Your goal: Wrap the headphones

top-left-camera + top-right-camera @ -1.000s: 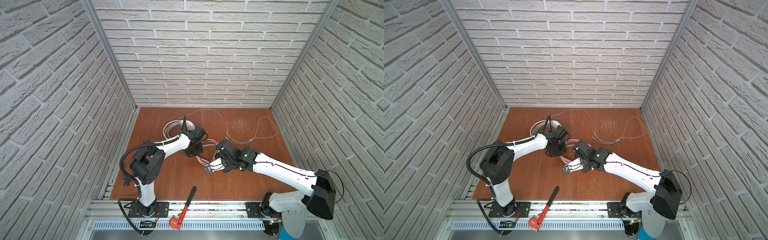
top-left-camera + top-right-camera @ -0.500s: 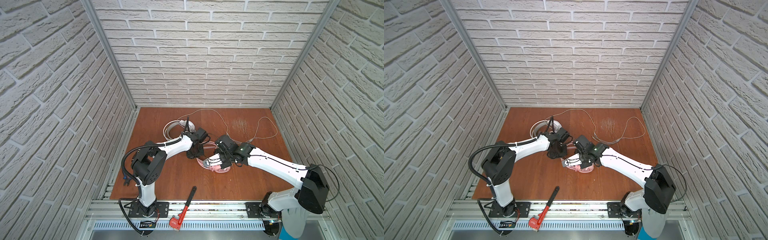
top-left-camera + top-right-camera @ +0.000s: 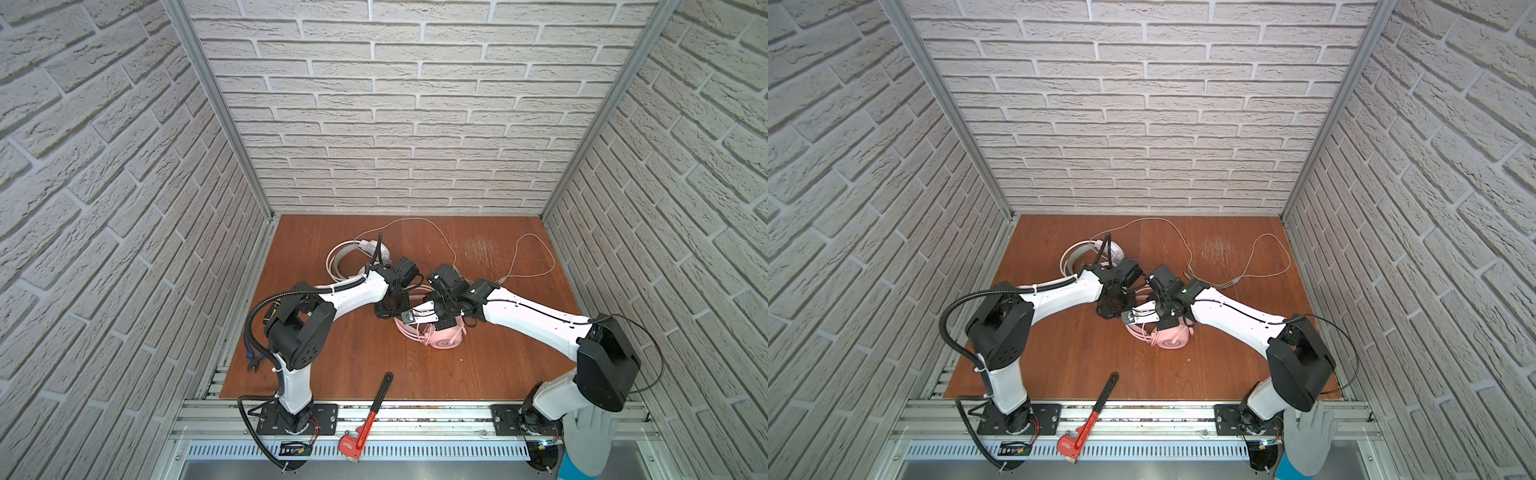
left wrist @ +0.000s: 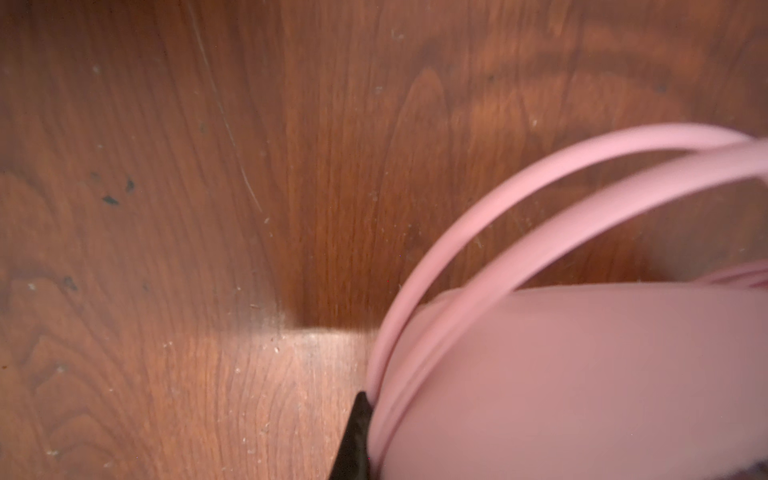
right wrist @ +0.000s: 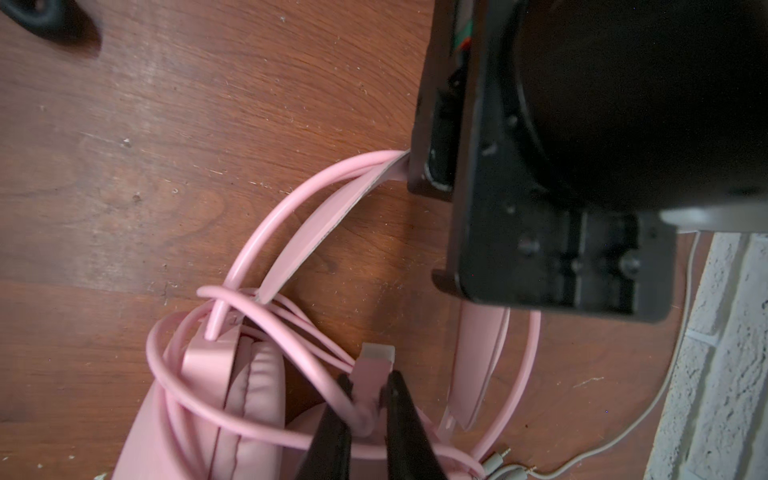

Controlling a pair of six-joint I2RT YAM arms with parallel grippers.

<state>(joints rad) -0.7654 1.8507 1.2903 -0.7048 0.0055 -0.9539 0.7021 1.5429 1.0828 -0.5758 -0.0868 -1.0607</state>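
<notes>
Nearly wound: the plug is sitting right beside the ear cups

The pink headphones [image 3: 446, 338] are lying near the middle of the table [image 3: 332, 357]. The ear cups are lying toward the front edge, and the headband [image 5: 316, 224] is arching away from them toward the left arm's side. The thin pink cable [image 5: 272, 316] is already looping several times around one ear cup [image 5: 249, 386]. Its free end, the plug [image 5: 376, 359], is sitting just beside that cup, inside the arch of the headband.

The right gripper [image 5: 370, 380] is pinching the plug's body from both sides, with the plug's long axis running straight out along the fingers and its metal tip pointing away from the wrist. The left gripper [image 3: 390, 309] is closed on the far end of the headband arch, where band and frame are disappearing into its black body, so it is pinning the headphones down.

Judging from this, the right arm is the nearer one to the cups. What is remaining looks like a short carry of the plug around or under the loops, toward the cup and away from the left gripper.

Farther out, the white headphones [image 3: 338, 259] are lying at the back left, apparently unwrapped, and a wrench [image 3: 376, 409] is resting across the front edge.
</notes>
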